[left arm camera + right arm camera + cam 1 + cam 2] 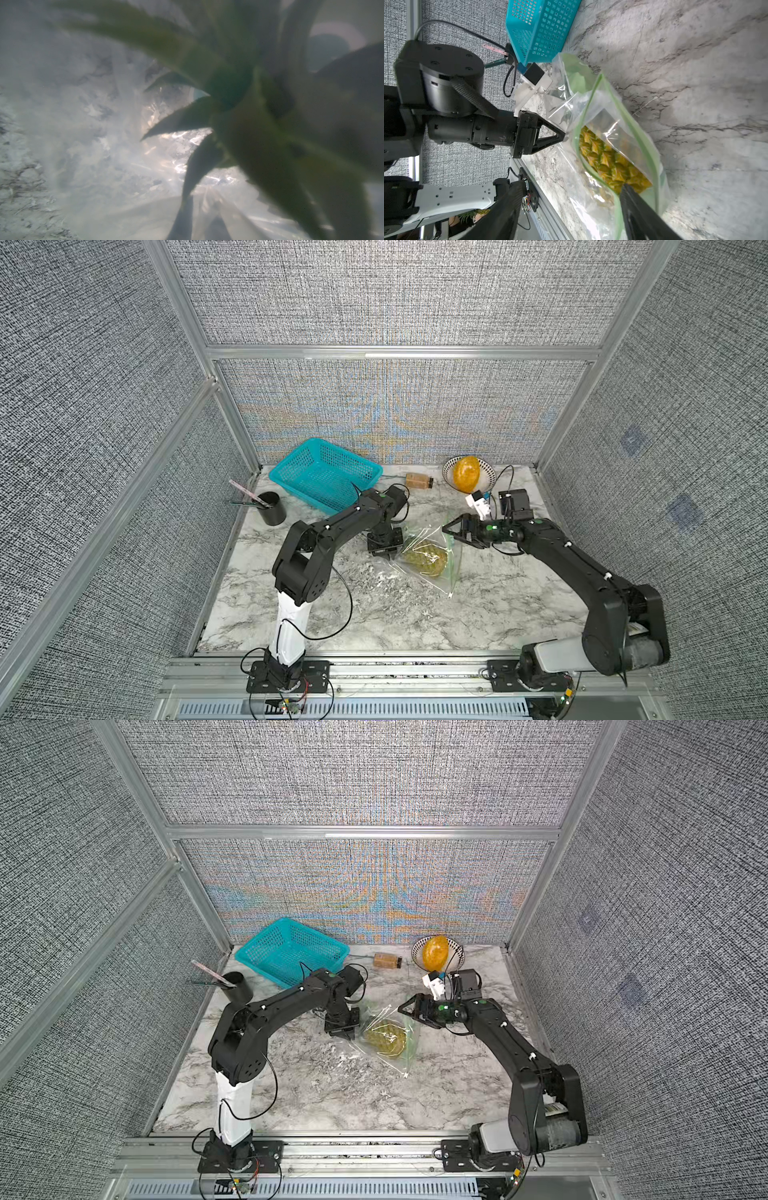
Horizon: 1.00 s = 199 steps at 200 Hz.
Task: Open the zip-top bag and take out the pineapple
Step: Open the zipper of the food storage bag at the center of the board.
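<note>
The zip-top bag [432, 531] lies mid-table in both top views, its pale green zip strip [633, 124] parted into an open mouth that faces my right gripper. Inside it lies the pineapple [428, 560], its scaly yellow body [608, 160] showing through the mouth. The left wrist view shows its leaf crown [228, 83], blurred behind plastic. My left gripper [564, 135] is shut on the bag's plastic at the crown end. My right gripper [571, 185] stands wide open just at the mouth. One of its fingers [639, 207] overlaps the opening and the other stays outside the bag.
A teal basket [326, 477] stands at the back left, with a black cup of pens [272, 508] further left. A small bottle [419, 481] lies at the back. A bowl [486, 470] holding a smooth orange fruit [467, 477] and a white device [478, 506] sit behind my right gripper.
</note>
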Motion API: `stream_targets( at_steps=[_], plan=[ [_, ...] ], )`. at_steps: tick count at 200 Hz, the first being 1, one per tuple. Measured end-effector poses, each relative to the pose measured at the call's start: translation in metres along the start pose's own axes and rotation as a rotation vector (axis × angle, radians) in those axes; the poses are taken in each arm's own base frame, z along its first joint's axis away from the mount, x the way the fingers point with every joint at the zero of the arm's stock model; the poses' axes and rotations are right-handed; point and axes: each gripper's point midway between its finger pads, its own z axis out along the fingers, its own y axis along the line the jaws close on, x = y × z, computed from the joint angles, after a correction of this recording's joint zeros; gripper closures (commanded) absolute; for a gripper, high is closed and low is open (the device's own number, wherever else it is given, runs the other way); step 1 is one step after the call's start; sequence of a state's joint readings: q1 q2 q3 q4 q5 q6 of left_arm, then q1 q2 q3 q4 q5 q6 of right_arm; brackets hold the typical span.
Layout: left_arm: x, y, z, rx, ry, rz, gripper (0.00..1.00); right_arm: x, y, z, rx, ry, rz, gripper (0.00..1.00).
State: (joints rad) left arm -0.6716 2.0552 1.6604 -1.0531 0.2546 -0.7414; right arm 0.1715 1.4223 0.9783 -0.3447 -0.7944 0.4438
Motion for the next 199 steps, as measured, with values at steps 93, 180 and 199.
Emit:
stream_targets(
  at_steps=[93, 180, 199],
  plan=[
    [0.000, -0.002, -0.004, -0.002, 0.001, -0.006, 0.75, 0.029, 0.011, 0.030, -0.057, 0.097, -0.028, 0.46],
    [-0.004, -0.015, -0.033, 0.032, -0.039, 0.002, 0.40, 0.031, 0.045, 0.022, -0.183, 0.105, -0.039, 0.85],
    [-0.006, -0.022, -0.047, 0.052, -0.060, 0.009, 0.33, 0.032, 0.054, 0.018, -0.210, 0.106, -0.043, 0.85]
  ],
)
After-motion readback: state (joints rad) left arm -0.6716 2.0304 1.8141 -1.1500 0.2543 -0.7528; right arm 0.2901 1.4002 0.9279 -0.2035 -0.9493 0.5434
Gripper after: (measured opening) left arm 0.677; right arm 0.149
